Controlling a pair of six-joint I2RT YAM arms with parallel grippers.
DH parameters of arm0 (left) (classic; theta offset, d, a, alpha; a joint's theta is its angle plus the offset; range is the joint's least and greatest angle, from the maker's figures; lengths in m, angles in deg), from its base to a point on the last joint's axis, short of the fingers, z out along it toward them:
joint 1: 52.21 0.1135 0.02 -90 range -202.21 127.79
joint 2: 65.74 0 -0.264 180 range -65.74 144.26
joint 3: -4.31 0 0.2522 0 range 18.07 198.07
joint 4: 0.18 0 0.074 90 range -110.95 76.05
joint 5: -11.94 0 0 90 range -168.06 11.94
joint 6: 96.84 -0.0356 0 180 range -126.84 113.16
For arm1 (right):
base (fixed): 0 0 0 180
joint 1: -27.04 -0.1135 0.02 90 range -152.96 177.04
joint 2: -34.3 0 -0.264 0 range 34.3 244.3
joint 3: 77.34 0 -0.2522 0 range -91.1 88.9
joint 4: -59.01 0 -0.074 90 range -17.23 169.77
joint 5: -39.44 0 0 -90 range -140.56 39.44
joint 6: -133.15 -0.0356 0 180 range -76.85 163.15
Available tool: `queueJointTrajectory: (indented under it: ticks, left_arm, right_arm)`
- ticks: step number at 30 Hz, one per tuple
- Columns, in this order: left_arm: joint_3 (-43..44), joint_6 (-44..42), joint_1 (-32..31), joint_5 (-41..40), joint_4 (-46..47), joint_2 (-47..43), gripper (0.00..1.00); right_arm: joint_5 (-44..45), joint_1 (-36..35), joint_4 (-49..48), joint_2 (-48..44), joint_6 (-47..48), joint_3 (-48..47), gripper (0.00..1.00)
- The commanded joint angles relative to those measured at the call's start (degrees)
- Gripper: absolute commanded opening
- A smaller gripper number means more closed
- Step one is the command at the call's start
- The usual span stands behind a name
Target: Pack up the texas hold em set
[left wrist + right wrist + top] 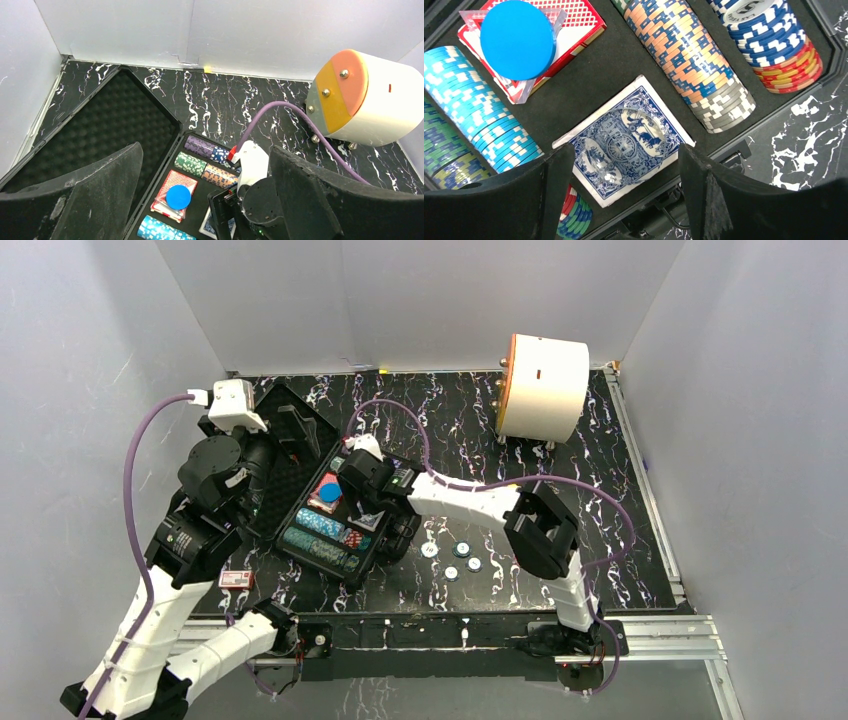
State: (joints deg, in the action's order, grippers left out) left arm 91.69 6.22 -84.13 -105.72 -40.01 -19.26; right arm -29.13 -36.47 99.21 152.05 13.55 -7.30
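Your right fingers (pixel 729 200) are open just above the blue card deck (pixel 626 135), which lies in the black case (pixel 609 75). Your left fingers (pixel 95 200) are wide open too, holding nothing

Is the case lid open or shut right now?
Open. The case lid lies back, its foam lining facing up, and the poker chips and red deck in the base are uncovered.

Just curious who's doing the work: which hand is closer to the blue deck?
Right. The right hand hangs open straight above the blue deck in the case; the left hand hovers aside, by the lid.
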Motion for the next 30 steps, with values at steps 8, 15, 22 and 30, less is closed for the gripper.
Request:
queueJointTrajectory:
  ticks: [8,15,22,30]
  left_arm:
    - [2.80,0.36,0.34,1.15,0.05,0.39,0.98]
    - [1.52,1.65,0.31,2.85,-0.02,1.04,0.98]
    - [1.32,1.79,0.28,3.81,0.11,2.77,0.98]
    - [0.75,2.23,0.28,5.41,0.14,3.66,0.98]
  right_arm:
    - [6.33,4.34,-2.42,-16.72,-4.56,9.39,0.84]
    - [9.17,17.29,2.98,-25.01,-13.79,22.90,0.83]
    - [8.70,28.95,2.84,-29.75,-17.89,34.84,0.83]
    - [4.26,37.39,-5.29,-27.77,-10.38,42.67,0.80]
